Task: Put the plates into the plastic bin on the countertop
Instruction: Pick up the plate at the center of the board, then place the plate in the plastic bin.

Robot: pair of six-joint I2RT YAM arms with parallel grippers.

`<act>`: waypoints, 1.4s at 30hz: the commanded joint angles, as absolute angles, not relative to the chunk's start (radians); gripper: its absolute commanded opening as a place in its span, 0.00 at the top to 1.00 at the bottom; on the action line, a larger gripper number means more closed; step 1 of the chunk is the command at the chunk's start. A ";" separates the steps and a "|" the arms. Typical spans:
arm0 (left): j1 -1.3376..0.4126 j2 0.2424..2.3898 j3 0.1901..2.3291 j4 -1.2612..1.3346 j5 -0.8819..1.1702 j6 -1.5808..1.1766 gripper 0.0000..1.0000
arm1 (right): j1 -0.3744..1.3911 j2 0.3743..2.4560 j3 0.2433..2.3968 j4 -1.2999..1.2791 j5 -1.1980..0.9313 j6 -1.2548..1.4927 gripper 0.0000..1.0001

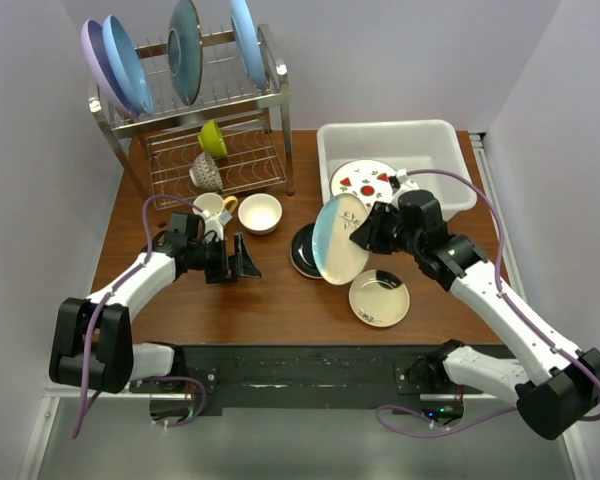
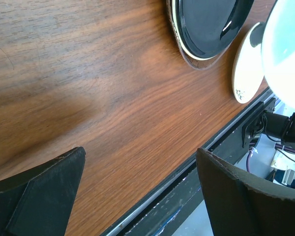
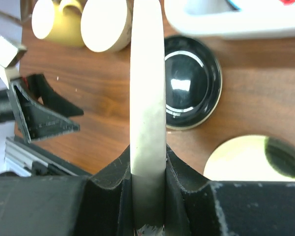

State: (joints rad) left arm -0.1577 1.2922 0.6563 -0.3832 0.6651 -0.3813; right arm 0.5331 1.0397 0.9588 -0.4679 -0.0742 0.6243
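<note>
My right gripper (image 1: 366, 229) (image 3: 147, 156) is shut on the rim of a teal-and-cream plate (image 1: 338, 238) (image 3: 147, 73), which it holds up on edge above the countertop (image 1: 270, 310). Behind that plate a glossy black plate (image 1: 300, 250) (image 3: 191, 88) (image 2: 211, 24) lies flat, partly hidden. A small cream plate (image 1: 379, 297) (image 3: 246, 160) (image 2: 246, 69) lies nearer the front. The white plastic bin (image 1: 450, 135) (image 3: 236, 27) stands at the back right with a fruit-slice plate (image 1: 363, 183) inside. At the left my left gripper (image 1: 242, 260) (image 2: 140, 157) hangs open over bare wood, nothing between its jaws.
A steel wire rack (image 1: 220, 120) at the back left holds large blue, lilac and dark teal plates, a green cup and a patterned cup. A yellow-handled mug (image 1: 212, 208) (image 3: 54, 19) and a cream bowl (image 1: 259, 212) (image 3: 105, 24) stand in front of it.
</note>
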 commanded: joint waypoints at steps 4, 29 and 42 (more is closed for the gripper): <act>-0.161 1.272 0.655 -0.367 0.677 -0.362 0.00 | 0.457 1.088 1.138 -0.319 -0.239 0.617 1.00; -0.161 1.278 0.640 -0.354 0.690 -0.357 0.00 | 0.074 1.252 1.115 0.113 -0.584 0.995 1.00; -0.161 1.284 0.635 -0.348 0.698 -0.359 0.00 | -0.040 1.338 1.040 0.331 -0.650 1.143 1.00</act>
